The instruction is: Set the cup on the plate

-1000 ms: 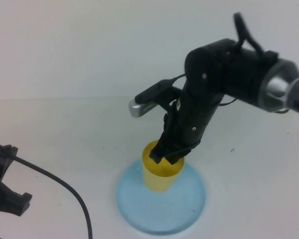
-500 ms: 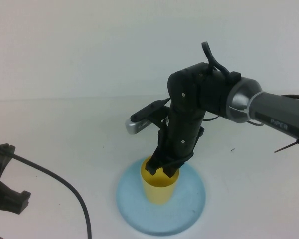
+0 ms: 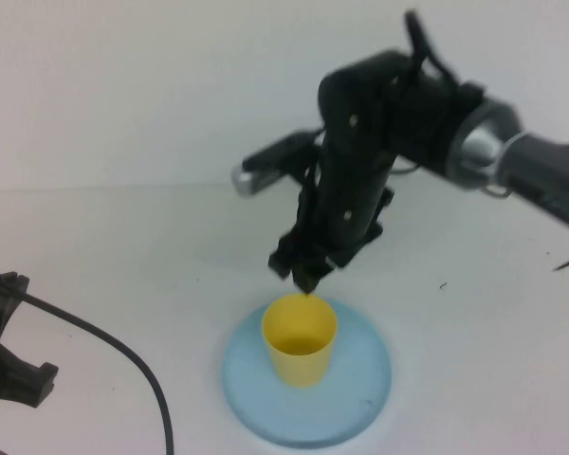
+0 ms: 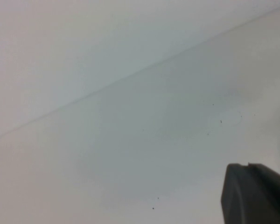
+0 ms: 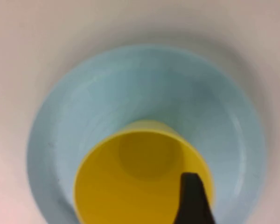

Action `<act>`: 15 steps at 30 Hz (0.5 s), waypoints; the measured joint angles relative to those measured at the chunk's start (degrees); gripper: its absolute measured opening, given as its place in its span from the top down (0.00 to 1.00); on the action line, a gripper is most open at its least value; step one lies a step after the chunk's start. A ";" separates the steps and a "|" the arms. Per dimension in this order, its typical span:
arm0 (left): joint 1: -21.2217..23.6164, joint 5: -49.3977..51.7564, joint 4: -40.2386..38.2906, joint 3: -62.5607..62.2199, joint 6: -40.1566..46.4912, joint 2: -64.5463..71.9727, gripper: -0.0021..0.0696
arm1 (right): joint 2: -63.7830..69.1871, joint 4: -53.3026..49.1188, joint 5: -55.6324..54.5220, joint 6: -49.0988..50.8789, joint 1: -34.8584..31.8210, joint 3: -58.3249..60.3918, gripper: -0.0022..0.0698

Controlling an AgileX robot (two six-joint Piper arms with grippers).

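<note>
The yellow cup (image 3: pixel 300 339) stands upright on the light blue plate (image 3: pixel 360 398), a little toward the plate's far side. My right gripper (image 3: pixel 300 275) hangs open just above the cup's far rim and touches nothing. In the right wrist view I look straight down into the empty cup (image 5: pixel 130 186) on the plate (image 5: pixel 84 98), with one dark fingertip (image 5: pixel 192 198) over the cup's rim. My left gripper (image 3: pixel 9 365) hangs high at the table's left edge, far from both things. Its dark fingers (image 4: pixel 254 196) look pressed together and hold nothing.
A black cable (image 3: pixel 123 355) runs from the left arm across the table's front left. The white table meets a white wall (image 3: pixel 123 85) at the back.
My right gripper has let go of the cup's rim and risen above it. The cup stays standing on the plate. The left arm has not moved.
</note>
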 joint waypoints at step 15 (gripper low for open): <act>0.00 -0.83 0.13 0.00 -0.32 -4.89 0.97 | -38.58 -10.43 -0.20 0.56 0.00 10.56 0.77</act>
